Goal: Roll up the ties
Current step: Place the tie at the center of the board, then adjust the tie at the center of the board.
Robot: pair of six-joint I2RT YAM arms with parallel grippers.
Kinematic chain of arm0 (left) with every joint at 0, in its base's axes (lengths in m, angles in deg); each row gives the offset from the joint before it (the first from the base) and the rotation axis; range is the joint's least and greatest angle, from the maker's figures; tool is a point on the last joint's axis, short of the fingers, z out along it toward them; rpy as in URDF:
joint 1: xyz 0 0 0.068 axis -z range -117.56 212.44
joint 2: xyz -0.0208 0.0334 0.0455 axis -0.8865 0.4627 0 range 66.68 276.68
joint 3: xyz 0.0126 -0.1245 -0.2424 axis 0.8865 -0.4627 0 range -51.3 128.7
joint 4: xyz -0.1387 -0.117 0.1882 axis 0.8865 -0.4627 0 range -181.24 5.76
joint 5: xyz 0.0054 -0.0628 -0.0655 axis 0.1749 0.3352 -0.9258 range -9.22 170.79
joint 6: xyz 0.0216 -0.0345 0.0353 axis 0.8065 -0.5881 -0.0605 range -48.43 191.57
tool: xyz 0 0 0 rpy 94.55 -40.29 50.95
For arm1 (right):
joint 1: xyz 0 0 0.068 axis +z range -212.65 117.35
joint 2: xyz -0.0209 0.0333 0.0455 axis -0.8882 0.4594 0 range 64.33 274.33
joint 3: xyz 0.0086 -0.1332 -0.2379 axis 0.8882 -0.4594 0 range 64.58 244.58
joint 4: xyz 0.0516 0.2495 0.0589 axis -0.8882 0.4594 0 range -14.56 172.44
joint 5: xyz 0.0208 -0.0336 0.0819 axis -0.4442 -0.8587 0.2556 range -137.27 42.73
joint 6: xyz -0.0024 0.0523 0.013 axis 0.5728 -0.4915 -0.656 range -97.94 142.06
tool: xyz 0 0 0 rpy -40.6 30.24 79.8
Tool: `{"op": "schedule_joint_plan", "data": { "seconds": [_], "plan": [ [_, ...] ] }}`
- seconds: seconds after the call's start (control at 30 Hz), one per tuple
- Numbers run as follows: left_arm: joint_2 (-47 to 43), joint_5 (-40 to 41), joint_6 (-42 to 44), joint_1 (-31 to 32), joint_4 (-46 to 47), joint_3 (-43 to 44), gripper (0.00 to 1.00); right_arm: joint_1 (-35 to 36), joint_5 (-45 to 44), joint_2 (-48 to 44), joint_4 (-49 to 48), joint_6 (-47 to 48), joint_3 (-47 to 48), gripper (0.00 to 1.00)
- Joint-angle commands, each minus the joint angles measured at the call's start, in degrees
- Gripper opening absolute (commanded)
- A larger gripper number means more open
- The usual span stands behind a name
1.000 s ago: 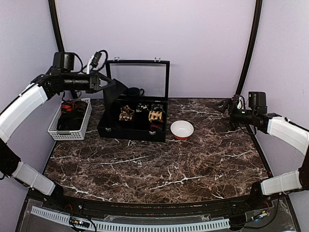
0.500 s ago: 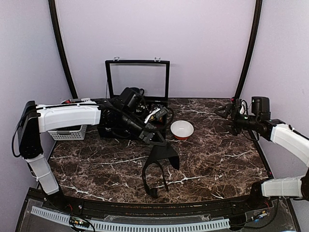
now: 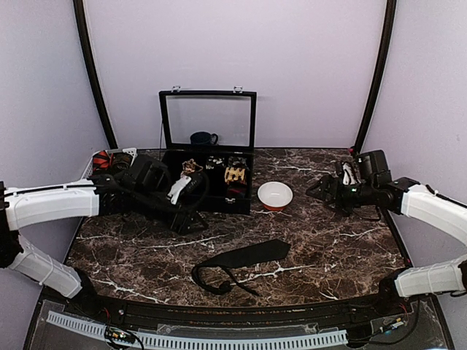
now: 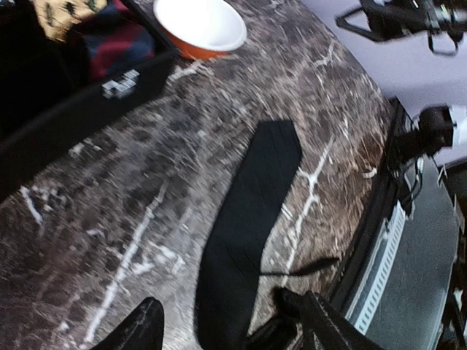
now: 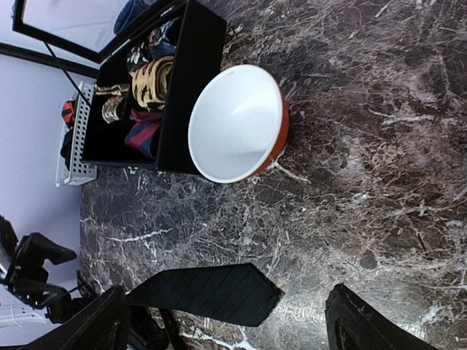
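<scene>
A plain black tie (image 3: 244,257) lies flat on the marble table (image 3: 336,248), its wide pointed end to the right and its narrow end looped toward the front. My left gripper (image 3: 187,221) hovers left of it, in front of the case, open and holding nothing. In the left wrist view the tie (image 4: 248,219) stretches away between the spread fingers (image 4: 142,332). My right gripper (image 3: 321,191) is open over the right side of the table; its wrist view shows the tie's wide end (image 5: 211,292). Rolled patterned ties (image 3: 235,173) sit in the case.
The black hinged case (image 3: 201,200) stands open at the back with its glass lid up. An orange bowl with a white inside (image 3: 275,195) is just right of it. A white basket (image 3: 102,157) with more ties is at the back left, and a dark mug (image 3: 203,138) is behind the case.
My left gripper carried the black tie from the basket to the table's middle, opened and let it drop flat, then drew back left. The right gripper moved slightly inward.
</scene>
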Motion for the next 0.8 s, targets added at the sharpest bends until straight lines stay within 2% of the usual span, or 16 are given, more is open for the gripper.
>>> {"op": "schedule_joint_plan", "data": {
  "seconds": [0.0, 0.13, 0.33, 0.63, 0.7, 0.77],
  "plan": [
    [-4.6, 7.0, -0.7, 7.6, 2.5, -9.2, 0.70, 6.0, -6.0, 2.6, 2.8, 5.5, 3.0, 0.92],
    [-2.9, 13.6, -0.1, 14.1, 2.3, -9.8, 0.73, 9.4, -6.5, 5.9, 2.8, 5.9, 3.3, 0.90],
    [9.3, 22.9, 6.8, 19.7, -2.6, -2.0, 0.73, 11.1, -5.3, 6.9, 0.6, 4.6, 2.7, 0.89],
    [22.4, 26.4, 17.3, 23.6, -6.0, 6.4, 0.69, 11.0, -5.4, 2.2, -0.9, 1.7, 0.8, 0.91],
    [24.2, 28.0, 18.9, 24.2, -6.7, 7.4, 0.65, 10.9, -5.6, 1.1, -1.0, 1.2, 0.2, 0.91],
    [25.7, 29.3, 20.1, 24.5, -7.5, 8.5, 0.55, 10.6, -5.5, -0.1, -1.5, 0.6, -0.2, 0.92]
  ]
}}
